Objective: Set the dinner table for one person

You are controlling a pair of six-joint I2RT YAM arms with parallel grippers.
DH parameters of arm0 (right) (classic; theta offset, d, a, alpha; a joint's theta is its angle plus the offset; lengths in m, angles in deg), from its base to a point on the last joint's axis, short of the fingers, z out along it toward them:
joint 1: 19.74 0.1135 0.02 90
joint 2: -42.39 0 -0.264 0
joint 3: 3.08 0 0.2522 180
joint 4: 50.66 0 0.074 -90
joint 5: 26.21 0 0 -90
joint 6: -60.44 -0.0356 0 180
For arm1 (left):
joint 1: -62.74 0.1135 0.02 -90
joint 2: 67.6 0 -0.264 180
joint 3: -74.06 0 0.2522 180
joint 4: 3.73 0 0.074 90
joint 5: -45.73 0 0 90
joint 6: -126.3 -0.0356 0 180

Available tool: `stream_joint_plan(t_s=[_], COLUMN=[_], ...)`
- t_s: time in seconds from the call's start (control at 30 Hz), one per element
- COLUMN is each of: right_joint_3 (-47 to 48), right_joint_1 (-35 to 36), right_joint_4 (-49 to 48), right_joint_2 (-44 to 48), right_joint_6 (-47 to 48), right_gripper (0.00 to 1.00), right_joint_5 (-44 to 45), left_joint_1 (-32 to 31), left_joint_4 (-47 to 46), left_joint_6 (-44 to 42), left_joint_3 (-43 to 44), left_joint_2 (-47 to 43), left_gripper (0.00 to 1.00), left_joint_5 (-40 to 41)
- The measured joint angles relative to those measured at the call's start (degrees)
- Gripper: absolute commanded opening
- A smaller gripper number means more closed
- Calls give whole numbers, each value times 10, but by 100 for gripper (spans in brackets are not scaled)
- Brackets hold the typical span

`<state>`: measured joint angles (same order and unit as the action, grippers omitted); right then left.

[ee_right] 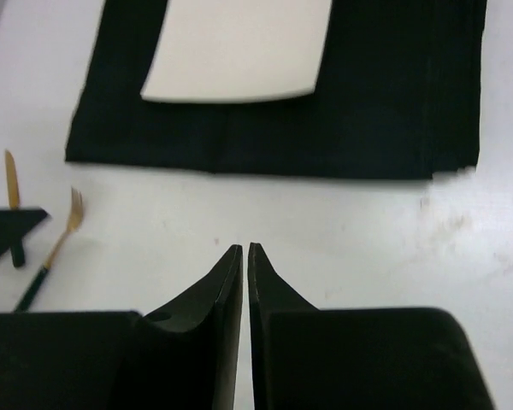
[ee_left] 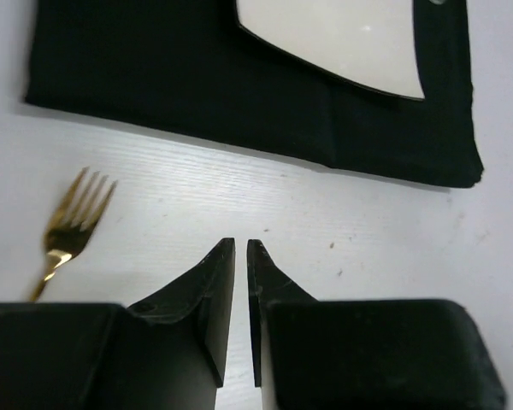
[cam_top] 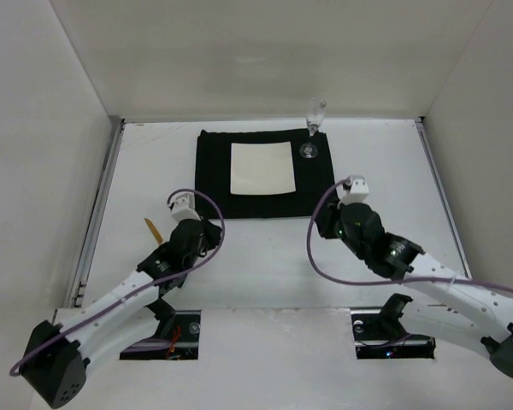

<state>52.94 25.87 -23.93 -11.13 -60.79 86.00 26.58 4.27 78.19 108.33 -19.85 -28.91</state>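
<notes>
The dinner table (cam_top: 265,256) is a white top with a black mat (cam_top: 214,171) at its far middle. A cream square plate (cam_top: 262,167) lies on the mat, and a clear stemmed glass (cam_top: 312,137) stands on the mat's far right corner. A gold fork (ee_left: 73,213) lies on the bare table left of my left gripper (ee_left: 241,243). That gripper is slightly open and holds nothing, just short of the mat's near edge. My right gripper (ee_right: 244,248) is shut and holds nothing, well above the table near the mat's near right corner.
In the right wrist view a gold blade (ee_right: 11,179) shows beside the fork (ee_right: 56,243), partly behind the left gripper's finger. Upright white walls close the back and both sides. Metal rails (cam_top: 98,213) run along the table's side edges.
</notes>
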Motion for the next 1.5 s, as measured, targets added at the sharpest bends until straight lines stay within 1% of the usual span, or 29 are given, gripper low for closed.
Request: stream_joint_plan(t_s=[0.03,0.07,0.13,0.2,0.33,0.37,0.5,0.57,0.7,0.77,0.83,1.03,1.3,1.5], right_joint_3=[-29,-52,-87,-106,-128,-134,-165,-177,-182,-182,-182,-182,-173,-167], right_joint_1=[11,20,37,55,88,93,97,97,95,95,95,95,97,97], right_joint_4=[-2,-2,-7,-13,-36,-43,-50,-51,-50,-51,-51,-55,-69,-75], right_joint_2=[21,41,83,120,169,179,222,244,280,295,303,281,245,242], right_joint_6=[-11,-21,-38,-51,-63,-65,-68,-68,-67,-66,-64,-56,-50,-44], right_gripper=[14,15,16,17,18,19,19,19,19,20,20,20,20,20], right_joint_5=[2,4,8,11,14,15,14,12,-2,-3,-4,-9,-13,-13], left_joint_1=[-8,-15,-24,-28,-26,-25,-20,-20,-28,-37,-45,-63,-91,-93], left_joint_4=[37,72,150,216,332,360,433,449,456,457,459,459,459,458], left_joint_6=[2,7,26,54,123,139,174,181,188,190,193,206,221,228], left_joint_3=[5,10,23,33,41,43,48,57,71,74,74,74,74,74], left_joint_2=[-26,-47,-72,-74,-54,-50,-41,-24,42,67,73,71,116,120], left_gripper=[10,12,24,32,43,48,48,46,42,41,41,44,45,46], left_joint_5=[22,43,88,123,160,166,183,190,197,197,196,196,195,197])
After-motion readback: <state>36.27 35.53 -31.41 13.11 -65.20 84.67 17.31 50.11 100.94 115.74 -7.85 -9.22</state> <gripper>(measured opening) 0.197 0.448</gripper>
